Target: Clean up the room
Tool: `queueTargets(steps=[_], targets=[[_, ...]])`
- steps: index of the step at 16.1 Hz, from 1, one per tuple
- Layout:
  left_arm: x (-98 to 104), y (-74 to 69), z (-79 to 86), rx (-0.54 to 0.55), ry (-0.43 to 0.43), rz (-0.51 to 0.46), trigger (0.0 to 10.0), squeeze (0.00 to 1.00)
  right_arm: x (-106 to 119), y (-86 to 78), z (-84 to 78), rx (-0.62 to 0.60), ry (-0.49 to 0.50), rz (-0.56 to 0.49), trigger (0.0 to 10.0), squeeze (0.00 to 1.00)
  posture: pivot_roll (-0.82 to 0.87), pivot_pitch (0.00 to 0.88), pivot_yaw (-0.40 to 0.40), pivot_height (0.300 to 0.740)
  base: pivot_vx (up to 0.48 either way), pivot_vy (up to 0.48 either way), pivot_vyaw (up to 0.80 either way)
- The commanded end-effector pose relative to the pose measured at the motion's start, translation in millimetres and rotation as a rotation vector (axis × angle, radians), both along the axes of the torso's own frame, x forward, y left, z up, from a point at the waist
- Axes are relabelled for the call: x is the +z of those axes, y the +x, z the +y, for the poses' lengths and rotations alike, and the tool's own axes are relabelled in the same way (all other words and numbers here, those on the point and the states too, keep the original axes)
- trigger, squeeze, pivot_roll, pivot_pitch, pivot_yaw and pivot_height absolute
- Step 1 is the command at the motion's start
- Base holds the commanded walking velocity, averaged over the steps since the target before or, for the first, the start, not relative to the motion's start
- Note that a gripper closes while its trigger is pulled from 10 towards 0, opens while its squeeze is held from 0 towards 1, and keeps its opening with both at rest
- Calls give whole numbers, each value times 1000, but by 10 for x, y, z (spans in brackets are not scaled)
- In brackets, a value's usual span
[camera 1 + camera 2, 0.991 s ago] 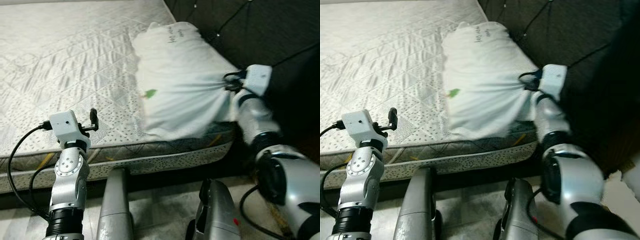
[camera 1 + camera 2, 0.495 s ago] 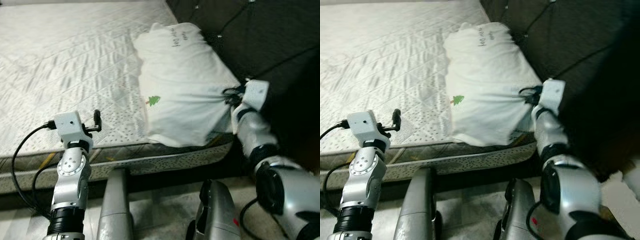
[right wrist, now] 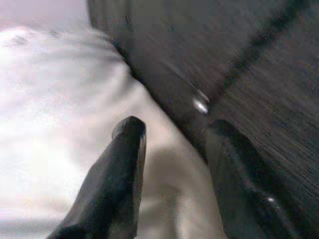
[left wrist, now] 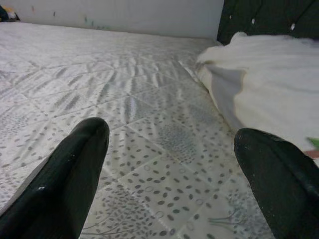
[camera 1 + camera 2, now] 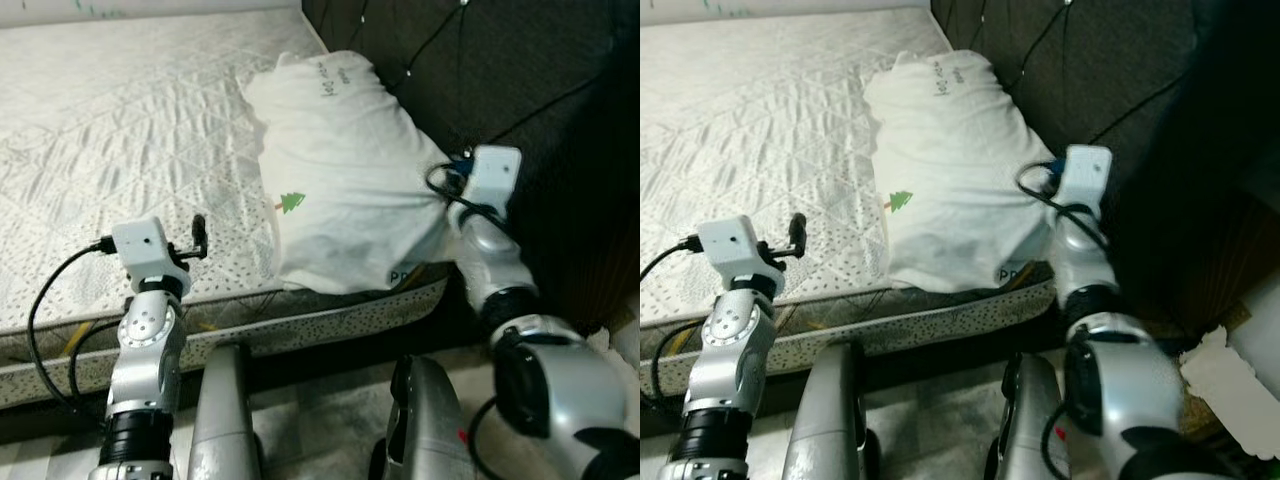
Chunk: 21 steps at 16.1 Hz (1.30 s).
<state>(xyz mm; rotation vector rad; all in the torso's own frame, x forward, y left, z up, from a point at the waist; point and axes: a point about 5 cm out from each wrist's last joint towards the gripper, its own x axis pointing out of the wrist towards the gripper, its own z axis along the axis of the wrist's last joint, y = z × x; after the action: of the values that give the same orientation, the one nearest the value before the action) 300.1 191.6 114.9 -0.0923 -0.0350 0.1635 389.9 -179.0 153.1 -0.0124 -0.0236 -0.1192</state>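
A white pillow [image 5: 340, 170] with a small green tree print and handwriting lies on the right part of the bare quilted mattress [image 5: 120, 130], its near end hanging over the bed's front edge. My right gripper [image 5: 447, 185] is at the pillow's right corner, open, no longer gripping the fabric; the creases run towards it. In the right wrist view, white cloth [image 3: 169, 199] sits between the two black fingers [image 3: 124, 164], with the dark headboard behind. My left gripper [image 5: 197, 235] hovers open above the mattress near its front edge, holding nothing, its fingers [image 4: 75, 164] wide apart.
A dark tufted headboard [image 5: 520, 80] rises just right of the pillow and the right arm. The speckled mattress side [image 5: 330, 315] runs across in front of my legs. A pale torn-edged object [image 5: 1230, 370] lies on the floor at the far right.
The pillow, blurred and swinging a second ago, now rests still on the mattress. My right gripper has stayed at its corner. The whole view has shifted, so the camera moved.
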Motion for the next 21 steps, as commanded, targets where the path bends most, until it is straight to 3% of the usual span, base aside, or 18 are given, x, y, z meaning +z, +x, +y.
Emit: queueTargets(steps=[1, 3, 4, 5, 6, 10, 11, 14, 21], targets=[[115, 20, 27, 28, 8, -38, 10000, 0, -37, -35, 128, 51, 0, -18, 10000, 1000, 99, 0, 2, 515, 0, 0, 0], [204, 31, -72, 5, -12, -69, 10000, 0, -174, -198, 556, 230, 5, -53, 10000, 1000, 100, 2, -3, 515, 0, 0, 0], [182, 8, -98, -5, -12, -67, 10000, 0, -210, -288, 701, 295, 12, -72, 10000, 1000, 96, 0, -3, 515, 0, 0, 0], [167, -4, -100, -4, -12, -64, 10000, 0, -218, -321, 742, 312, 17, -79, 10000, 1000, 95, 0, -3, 515, 0, 0, 0], [91, -48, -85, 5, -22, -36, 10000, 0, -166, -434, 897, 417, -25, -154, 10000, 1000, 93, 0, -1, 515, 0, 0, 0], [57, -78, -68, 11, -30, -29, 10000, 0, -190, -460, 852, 399, -34, -143, 10000, 1000, 95, 0, -10, 515, 0, 0, 0], [82, -76, -57, 13, -23, -42, 10000, 0, -203, -465, 839, 391, -20, -130, 10000, 0, 96, 0, -11, 515, 0, 0, 0], [119, -14, -42, 15, -19, -57, 10000, 0, -107, -432, 872, 399, -16, -152, 10000, 0, 99, 0, -12, 515, 0, 0, 0], [98, 12, -92, -1, -25, -54, 10000, 0, -40, -381, 916, 395, 12, -154, 10000, 0, 100, 0, -10, 601, 0, 0, 0]])
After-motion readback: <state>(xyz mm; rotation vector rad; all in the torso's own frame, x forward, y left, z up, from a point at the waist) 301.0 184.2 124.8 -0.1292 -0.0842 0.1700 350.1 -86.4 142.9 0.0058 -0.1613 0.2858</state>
